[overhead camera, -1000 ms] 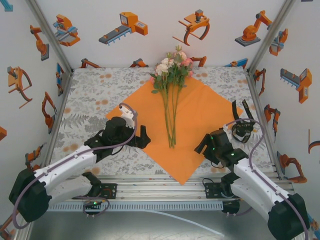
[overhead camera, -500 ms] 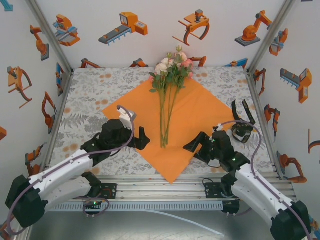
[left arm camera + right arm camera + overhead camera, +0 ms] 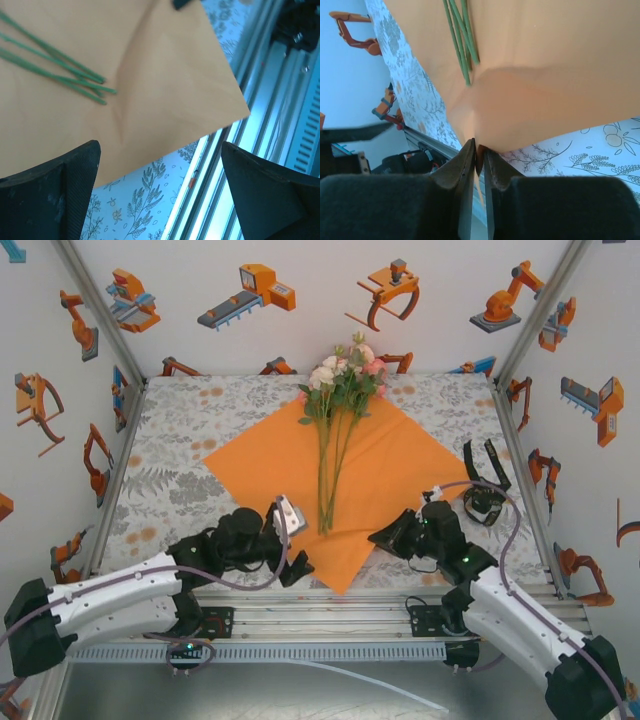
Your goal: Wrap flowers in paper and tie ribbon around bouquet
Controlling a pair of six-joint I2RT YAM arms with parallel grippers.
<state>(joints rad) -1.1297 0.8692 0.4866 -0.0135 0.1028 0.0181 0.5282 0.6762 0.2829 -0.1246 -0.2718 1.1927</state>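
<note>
Pinching the near right edge of the large, thin, bright orange paper sheet (image 3: 400, 460), the right claw (image 3: 477, 150) has its fingers closed to a sliver on a lifted fold. The left claw (image 3: 160, 150) hangs wide open and empty over the sheet's near corner. The small bunch of pink, white and peach flowers on long green stems (image 3: 338, 390) lies loose down the middle of the sheet, blossoms at the far corner.

Such a narrow bite on thin paper could slip or tear if the fold is pulled hard. Nothing pins the sheet to the floral-print worktop (image 3: 180, 440), so a tug might drag it and roll the stems off centre. The open claw could crease the corner coming down.

From above, the right arm covers the pinch itself, and close up it is blurred. What is probably the narrow black ribbon (image 3: 496, 462) lies near the right edge, partly tangled visually with the arm's cable (image 3: 512, 525).
</note>
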